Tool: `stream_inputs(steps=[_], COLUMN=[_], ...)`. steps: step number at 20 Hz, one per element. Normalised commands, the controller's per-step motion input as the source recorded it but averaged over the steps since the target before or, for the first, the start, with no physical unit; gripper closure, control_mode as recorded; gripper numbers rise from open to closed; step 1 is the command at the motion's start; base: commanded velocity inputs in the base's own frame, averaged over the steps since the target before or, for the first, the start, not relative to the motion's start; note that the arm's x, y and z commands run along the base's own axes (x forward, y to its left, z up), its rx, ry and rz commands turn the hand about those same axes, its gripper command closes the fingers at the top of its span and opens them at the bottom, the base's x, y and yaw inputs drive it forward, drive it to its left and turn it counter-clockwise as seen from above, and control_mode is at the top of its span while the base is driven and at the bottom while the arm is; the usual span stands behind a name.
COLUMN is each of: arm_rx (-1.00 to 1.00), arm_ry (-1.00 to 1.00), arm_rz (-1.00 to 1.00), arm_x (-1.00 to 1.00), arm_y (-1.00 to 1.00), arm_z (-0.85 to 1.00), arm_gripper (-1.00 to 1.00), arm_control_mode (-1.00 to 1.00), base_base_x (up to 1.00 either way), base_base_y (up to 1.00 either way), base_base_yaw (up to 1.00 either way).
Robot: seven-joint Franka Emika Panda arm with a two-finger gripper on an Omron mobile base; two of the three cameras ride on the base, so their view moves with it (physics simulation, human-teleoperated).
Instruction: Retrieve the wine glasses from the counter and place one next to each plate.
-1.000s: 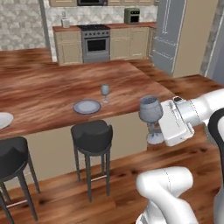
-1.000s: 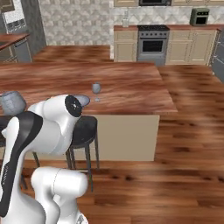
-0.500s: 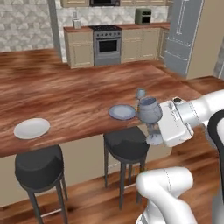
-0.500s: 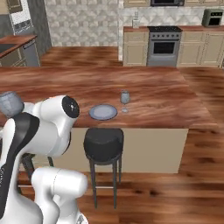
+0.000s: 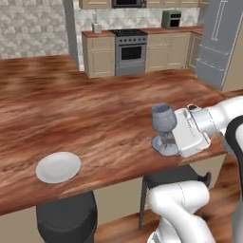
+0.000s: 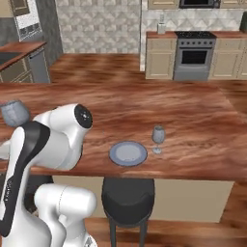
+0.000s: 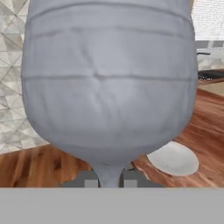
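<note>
A kitchen: stove (image 5: pixel 130 51), refrigerator (image 5: pixel 219 40), wooden island (image 5: pixel 71 123).

1. A blue-grey wine glass (image 5: pixel 163 127) is held upright by its stem, above the wood top.
2. A second glass (image 6: pixel 157 139) stands just beside the greyish-blue plate (image 6: pixel 128 154).
3. A white plate (image 5: pixel 59 167), perhaps bare, lies flat, well apart.
</note>
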Motion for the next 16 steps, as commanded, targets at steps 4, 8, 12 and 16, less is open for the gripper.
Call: stream_inputs(steps=[4,8,12,16], arm_rx=[0.0,0.0,0.0,0.0], arm_ry=[0.0,0.0,0.0,0.0], arm_rz=[0.0,0.0,0.0,0.0], arm_x=[0.0,0.0,0.0,0.0], arm_y=[0.0,0.0,0.0,0.0], arm_z=[0.0,0.0,0.0,0.0], arm_gripper=[1.0,1.0,1.0,1.0], arm_control_mode=[1.0,1.0,1.0,1.0], base_base_x=[0.05,0.31,0.89,1.0], base_base_y=[1.0,0.89,0.61,0.04], base_base_yaw=[0.28,0.51,0.29,0.12])
